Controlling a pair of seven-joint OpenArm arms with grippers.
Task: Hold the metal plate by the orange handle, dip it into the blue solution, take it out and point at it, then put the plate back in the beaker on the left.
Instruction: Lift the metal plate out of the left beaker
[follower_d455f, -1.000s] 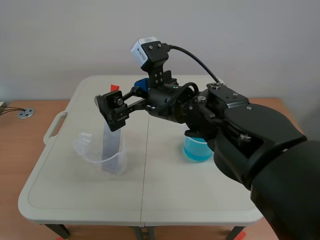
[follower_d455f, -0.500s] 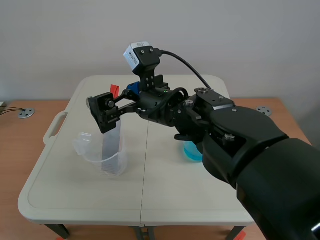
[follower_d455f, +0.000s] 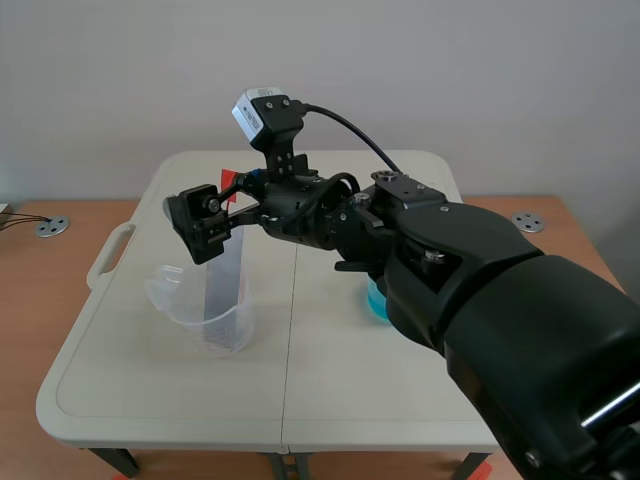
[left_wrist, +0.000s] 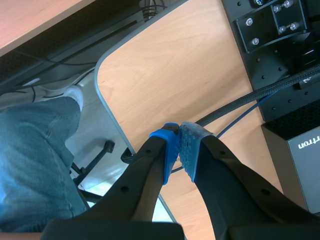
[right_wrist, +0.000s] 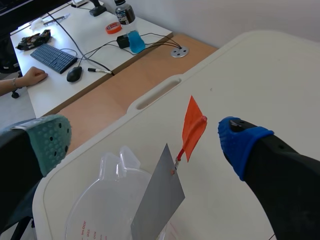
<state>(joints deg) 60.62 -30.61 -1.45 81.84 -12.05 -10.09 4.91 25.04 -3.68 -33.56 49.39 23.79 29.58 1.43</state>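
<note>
- Grey flat metal plate (right_wrist: 159, 202) stands tilted inside the clear plastic beaker (follower_d455f: 200, 305) on the left of the white folding counter (follower_d455f: 330, 390). Its thin orange handle (right_wrist: 192, 127) sticks up above the rim.
- Right end effector (follower_d455f: 208, 222) hangs over that beaker with its fingers spread wide. In the right wrist view the handle sits in the gap between them, nearer the blue-padded finger, and touches neither pad — nothing is gripped.
- Left end effector (left_wrist: 179, 140) is off to the side over a wooden desk, its two pads pressed together with nothing between them.
- Small beaker of blue solution (follower_d455f: 375, 300) sits on the right half of the counter, mostly hidden behind the right arm and well apart from the plate.
- Judged from this layout, the task is likely at its opening grasp: the handle is framed but not yet pinched, so gripping, dipping, lifting out, pointing and returning would all remain.
- The same layout would also fit a plate just set back — but the earlier views show the open right gripper moving in on the handle, which fits the opening grasp.
</note>
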